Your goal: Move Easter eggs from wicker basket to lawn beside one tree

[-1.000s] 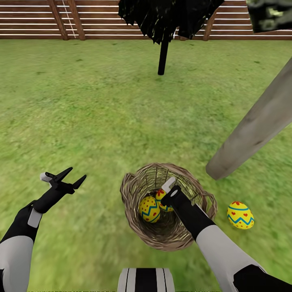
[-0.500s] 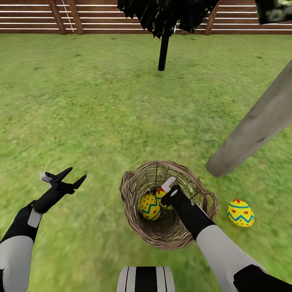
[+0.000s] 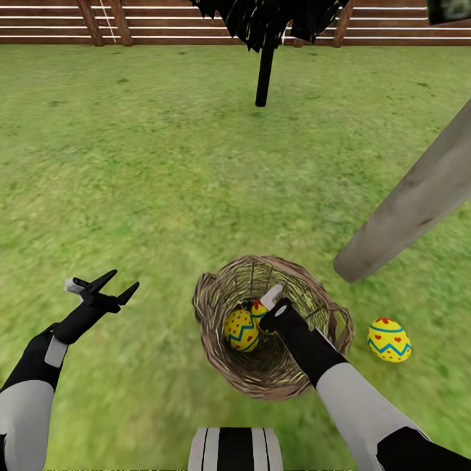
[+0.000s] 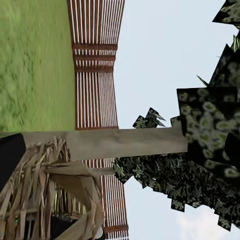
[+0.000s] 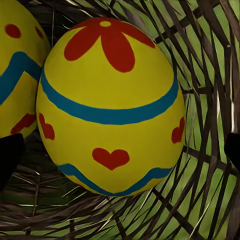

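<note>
Lawn (image 3: 163, 196) overhead; flower-topped egg (image 5: 110, 100) close in wicker basket (image 5: 210, 60).

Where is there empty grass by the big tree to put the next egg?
Bare lawn lies between the grey trunk's foot and the wicker basket, and more spreads beyond toward the thin black tree. It is tighter on the strip between the basket and the egg on the grass. Inside the basket it is crowded: two eggs and the right gripper.
</note>
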Motion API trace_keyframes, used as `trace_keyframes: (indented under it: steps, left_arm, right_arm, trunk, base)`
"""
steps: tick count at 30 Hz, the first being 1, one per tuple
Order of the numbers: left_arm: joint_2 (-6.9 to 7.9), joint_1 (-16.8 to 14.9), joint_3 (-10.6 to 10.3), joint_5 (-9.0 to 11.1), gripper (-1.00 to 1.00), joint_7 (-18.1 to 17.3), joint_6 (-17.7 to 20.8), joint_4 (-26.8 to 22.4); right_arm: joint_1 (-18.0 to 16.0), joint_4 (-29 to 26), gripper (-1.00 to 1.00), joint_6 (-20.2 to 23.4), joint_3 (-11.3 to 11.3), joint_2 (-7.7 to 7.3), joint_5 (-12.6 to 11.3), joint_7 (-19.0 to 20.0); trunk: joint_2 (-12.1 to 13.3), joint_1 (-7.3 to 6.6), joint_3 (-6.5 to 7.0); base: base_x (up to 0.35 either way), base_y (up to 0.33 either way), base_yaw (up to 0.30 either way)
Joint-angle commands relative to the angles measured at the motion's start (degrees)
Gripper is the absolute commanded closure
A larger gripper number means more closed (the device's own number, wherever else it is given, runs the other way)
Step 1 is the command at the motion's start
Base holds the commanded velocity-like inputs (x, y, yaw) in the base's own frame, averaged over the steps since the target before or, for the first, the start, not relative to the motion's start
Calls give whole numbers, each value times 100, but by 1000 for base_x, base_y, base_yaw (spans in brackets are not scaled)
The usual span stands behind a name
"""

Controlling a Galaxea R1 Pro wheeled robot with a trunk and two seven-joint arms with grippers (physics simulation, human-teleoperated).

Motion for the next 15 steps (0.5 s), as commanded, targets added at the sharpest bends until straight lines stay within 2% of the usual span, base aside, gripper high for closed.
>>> trace_keyframes:
  steps: [1, 15]
  left_arm:
    - [0, -2, 2, -11, -100, -27, 61, 1]
    - [0, 1, 0, -11, -100, -27, 61, -3]
  right_arm:
    - [-2, -14, -100, 28, 5, -1, 62, 38]
    - [-2, -127, -100, 31, 14, -8, 64, -7]
  trunk:
    - [-1, -1, -13]
    - [-1, -1, -36]
  base:
    - [0, 0, 0]
    - [0, 0, 0]
